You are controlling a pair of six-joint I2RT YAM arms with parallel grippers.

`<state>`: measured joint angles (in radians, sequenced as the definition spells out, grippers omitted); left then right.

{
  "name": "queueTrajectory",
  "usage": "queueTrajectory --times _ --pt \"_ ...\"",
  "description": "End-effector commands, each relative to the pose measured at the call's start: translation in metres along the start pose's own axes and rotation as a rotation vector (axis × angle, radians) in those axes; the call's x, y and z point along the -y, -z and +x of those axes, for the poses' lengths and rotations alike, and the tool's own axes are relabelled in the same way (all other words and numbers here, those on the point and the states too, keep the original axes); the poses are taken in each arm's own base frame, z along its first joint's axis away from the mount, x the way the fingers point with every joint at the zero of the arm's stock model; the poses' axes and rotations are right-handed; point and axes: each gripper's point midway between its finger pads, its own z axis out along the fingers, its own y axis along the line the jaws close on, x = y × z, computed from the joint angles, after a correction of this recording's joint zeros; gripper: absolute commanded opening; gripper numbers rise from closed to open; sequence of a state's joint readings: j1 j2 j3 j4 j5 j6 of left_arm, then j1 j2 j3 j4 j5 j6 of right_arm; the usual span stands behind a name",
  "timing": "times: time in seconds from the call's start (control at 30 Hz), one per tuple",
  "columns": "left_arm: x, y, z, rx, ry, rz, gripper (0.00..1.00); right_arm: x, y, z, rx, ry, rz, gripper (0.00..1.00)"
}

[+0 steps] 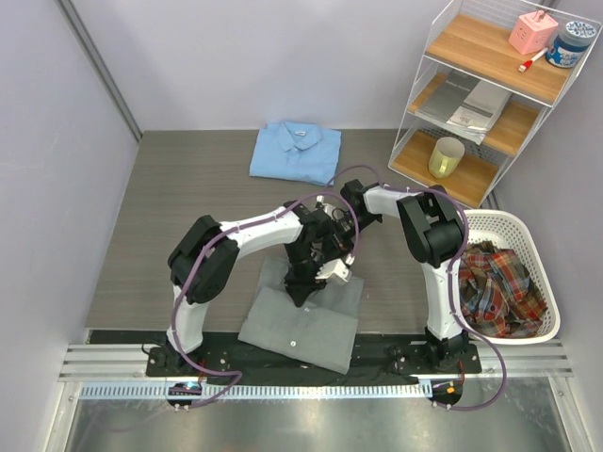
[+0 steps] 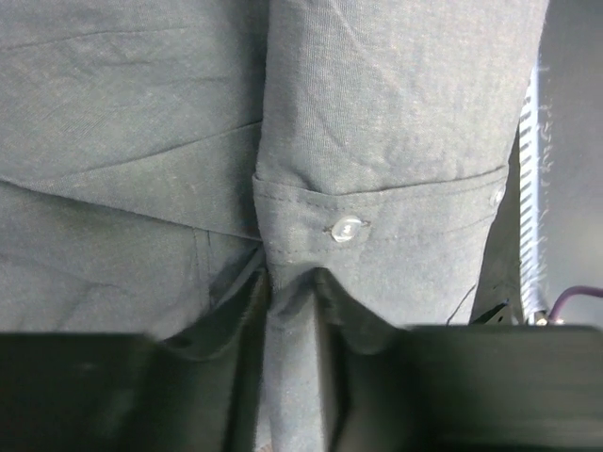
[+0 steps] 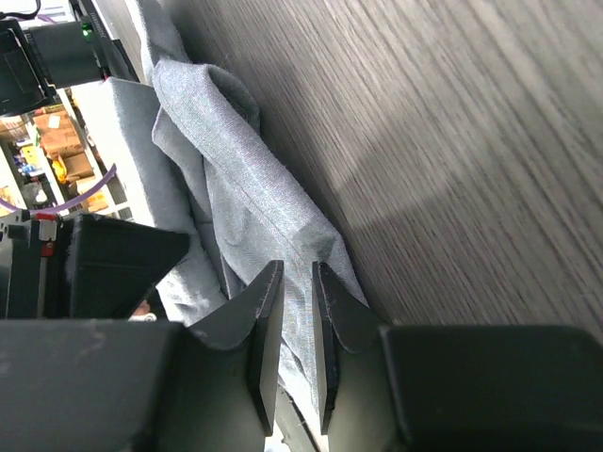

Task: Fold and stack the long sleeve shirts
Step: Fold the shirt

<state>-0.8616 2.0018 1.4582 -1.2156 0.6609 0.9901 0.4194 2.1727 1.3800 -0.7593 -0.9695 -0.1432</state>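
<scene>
- Two grippers are working over the grey shirt (image 1: 301, 330), which is lying partly folded at the near edge of the table (image 1: 160, 245), just beyond the arm bases.
- The left gripper (image 2: 290, 315) is pointing down at the folded edge of the shirt's body, by the buttoned front placket. Its jaws are standing narrow, closing on a pucker of that edge just below the button (image 2: 346, 228).
- The right gripper (image 3: 297, 282) is sitting low where the shirt's edge is meeting bare table. Its jaws are standing nearly together, nipping a ridge of folded cloth.
- The cloth is behaving as soft, light and limp, creasing wherever it is being nipped. In my judgement it will be sagging and dragging when lifted, not holding any shape.
- Holds on the stitched, doubled parts (cuff band, hem, fold edge) are looking soundest, as a single layer is likely to be slipping out. With the shirt being much wider than either gripper, two holds well apart are looking necessary.
- A white basket (image 1: 528, 226) is holding plaid cloth to the right.
- The light blue shirt (image 1: 295, 151) is lying folded, collar up, at the far side of the table, well apart from the grey shirt.
</scene>
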Motion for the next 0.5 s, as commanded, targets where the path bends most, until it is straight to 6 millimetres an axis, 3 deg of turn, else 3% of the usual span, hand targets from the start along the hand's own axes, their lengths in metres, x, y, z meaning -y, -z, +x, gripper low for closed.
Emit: queueTrajectory --times 0.0,0.1,0.23,0.47 --pt "0.011 0.012 -0.012 0.038 -0.002 0.019 0.19 0.005 0.001 -0.005 0.000 0.045 0.028 0.24" --pt "0.016 0.020 -0.014 0.029 -0.004 0.020 0.00 0.004 0.001 -0.005 -0.005 0.052 0.026 0.24" --pt "0.012 0.031 -0.013 0.035 0.042 0.046 0.00 0.004 0.002 -0.005 -0.011 0.065 0.023 0.24" --pt "-0.015 0.062 -0.014 0.067 0.080 0.006 0.00 0.004 0.003 -0.002 -0.022 0.069 0.021 0.23"
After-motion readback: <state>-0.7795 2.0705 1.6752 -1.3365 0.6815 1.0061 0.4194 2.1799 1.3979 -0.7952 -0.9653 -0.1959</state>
